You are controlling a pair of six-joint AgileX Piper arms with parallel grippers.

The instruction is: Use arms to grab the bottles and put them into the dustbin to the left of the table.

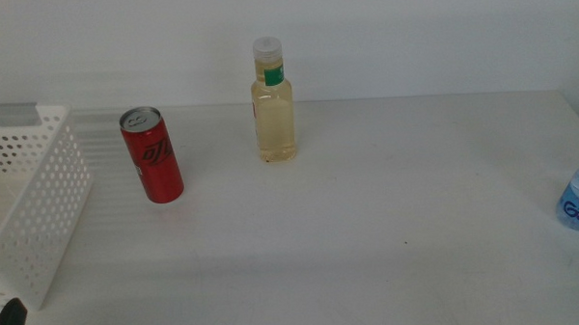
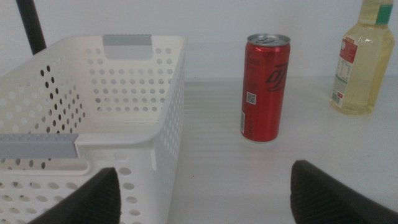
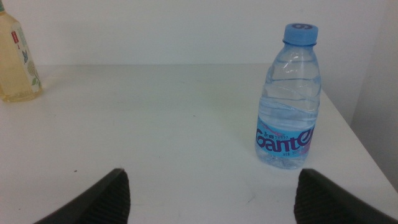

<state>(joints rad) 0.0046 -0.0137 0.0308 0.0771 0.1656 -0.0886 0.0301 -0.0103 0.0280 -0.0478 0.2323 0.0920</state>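
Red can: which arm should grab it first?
Probably left. The red can stands upright just ahead of the left gripper, whose jaws are open, with the dustbin right beside it. The right gripper, also open, faces the water bottle at the far side.

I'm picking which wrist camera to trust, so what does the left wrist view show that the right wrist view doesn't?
Only the left wrist view shows the white dustbin, the red can standing upright beside it, and the open left gripper.

Only the right wrist view shows the upright water bottle near the table's edge, and the open right gripper.

Both show the yellow bottle and the white table.
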